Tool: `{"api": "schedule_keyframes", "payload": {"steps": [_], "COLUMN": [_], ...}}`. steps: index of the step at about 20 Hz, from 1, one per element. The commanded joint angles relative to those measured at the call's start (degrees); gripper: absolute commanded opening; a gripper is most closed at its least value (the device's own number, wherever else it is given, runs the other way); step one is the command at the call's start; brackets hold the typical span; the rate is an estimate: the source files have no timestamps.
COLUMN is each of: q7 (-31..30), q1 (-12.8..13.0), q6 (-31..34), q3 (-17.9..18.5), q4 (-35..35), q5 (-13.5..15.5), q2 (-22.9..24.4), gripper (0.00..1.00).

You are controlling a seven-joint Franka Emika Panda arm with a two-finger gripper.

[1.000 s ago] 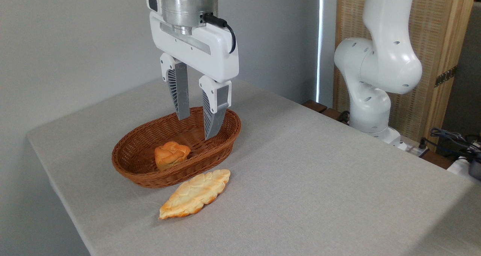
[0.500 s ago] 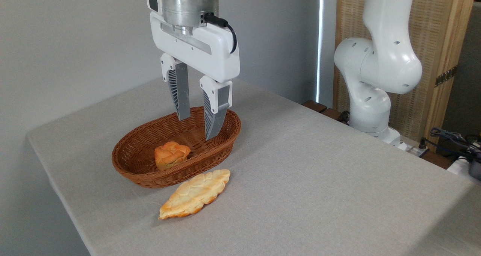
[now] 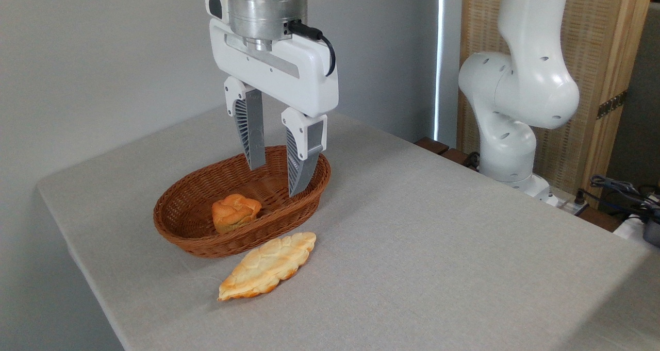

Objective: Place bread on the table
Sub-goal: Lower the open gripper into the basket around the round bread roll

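We are holding our pincer (image 3: 276,178) over the far right end of the brown wicker basket (image 3: 309,194), fingers pointing down and spread apart with nothing between them. The bread (image 3: 234,212), a small lumpy golden bun, is sitting inside the basket, below and to the left of our fingertips and well clear of them. Nearer the camera than the pincer, a flat braided loaf (image 3: 268,265) is lying on the grey table (image 3: 438,248), just beside the basket's front wall
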State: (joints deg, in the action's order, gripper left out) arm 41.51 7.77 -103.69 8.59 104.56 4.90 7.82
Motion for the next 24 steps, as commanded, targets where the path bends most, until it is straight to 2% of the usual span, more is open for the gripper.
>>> {"api": "schedule_keyframes", "payload": {"steps": [1, 10, 14, 16, 19, 24], "q7": [-0.6, -0.6, -1.3, -1.3, -1.3, -2.2], "q1": [0.3, 0.4, 1.1, 3.1, 4.3, 8.5], "q6": [1.2, 0.8, -2.6, -5.8, -8.4, -14.3], "q3": [1.2, 1.2, 0.4, 0.4, 0.2, 0.2], "q4": [-0.7, -0.6, 0.4, 2.4, 4.7, 9.1], "q5": [-0.5, -0.5, -0.4, -0.3, 0.5, 5.1], "q2": [-0.4, -1.5, -1.8, -1.8, -1.6, -1.2], "gripper": [1.00, 1.00, 1.00, 1.00, 1.00, 1.00]}}
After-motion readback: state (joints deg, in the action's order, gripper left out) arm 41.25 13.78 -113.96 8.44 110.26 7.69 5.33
